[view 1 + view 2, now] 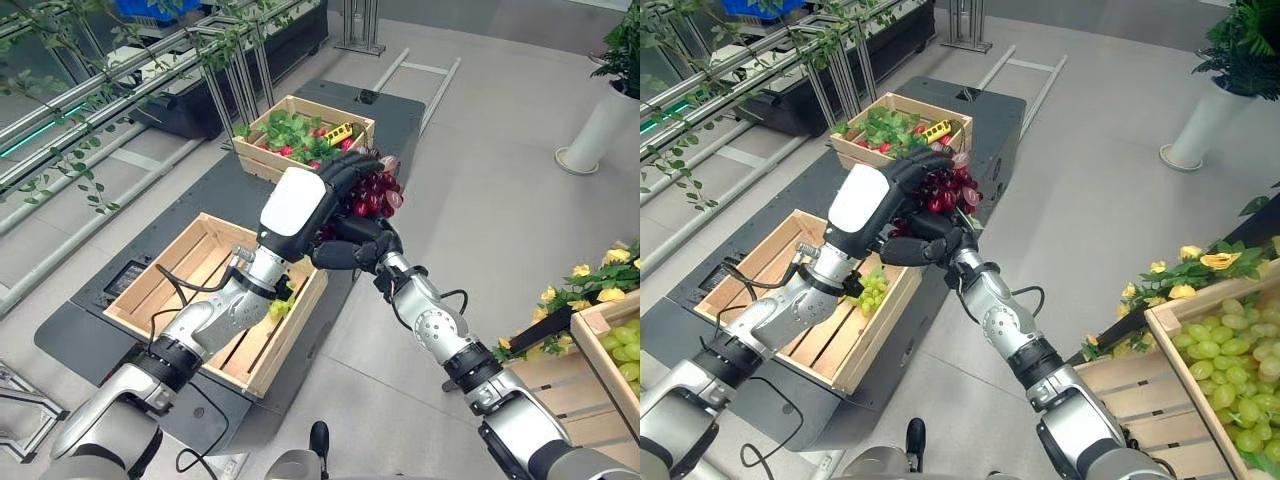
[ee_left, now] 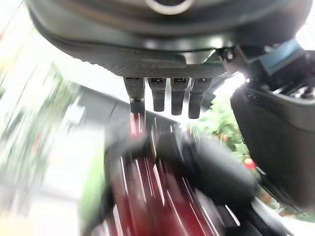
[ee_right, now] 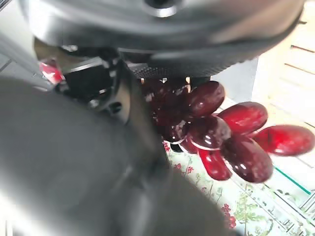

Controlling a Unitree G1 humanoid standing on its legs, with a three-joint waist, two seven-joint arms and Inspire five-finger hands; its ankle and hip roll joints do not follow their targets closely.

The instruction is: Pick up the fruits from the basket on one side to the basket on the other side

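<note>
Right hand (image 1: 923, 247) grips the red grape bunch (image 1: 948, 189) from below; left hand (image 1: 902, 178) is open over it, not gripping.

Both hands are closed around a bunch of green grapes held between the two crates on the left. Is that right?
Not quite: the grapes are dark red, not green, as the right wrist view shows. The left hand is open, and only the right hand holds them, between the far crate and the near crate.
</note>
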